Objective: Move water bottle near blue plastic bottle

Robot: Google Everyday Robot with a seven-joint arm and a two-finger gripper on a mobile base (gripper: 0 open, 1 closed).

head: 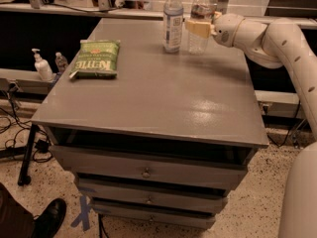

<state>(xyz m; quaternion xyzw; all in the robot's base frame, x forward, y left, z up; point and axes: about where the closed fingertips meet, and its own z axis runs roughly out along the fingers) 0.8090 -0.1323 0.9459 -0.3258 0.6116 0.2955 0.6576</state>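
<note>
Setting the water bottle (200, 39) down cleanly is what matters now. The pincer (200, 27) reaches in from the right at the far edge of the counter (163, 98). Its tan fingers (195, 28) are closed around the bottle's middle, just under the red-and-white band. The water bottle stands upright just beside the blue plastic bottle (172, 21), on its right, with a narrow gap between them. Whether its base rests on the counter or hangs just above it I cannot tell.

The placement looks essentially reached, so the step in hand is probably the release. To do it well, make sure the base sits flat before opening, and spread the fingers evenly so neither side drags the light bottle. Then back out to the right, away from the blue plastic bottle, without swinging across it. The green chip bag (94, 58) lies well apart at the left and is no concern.
</note>
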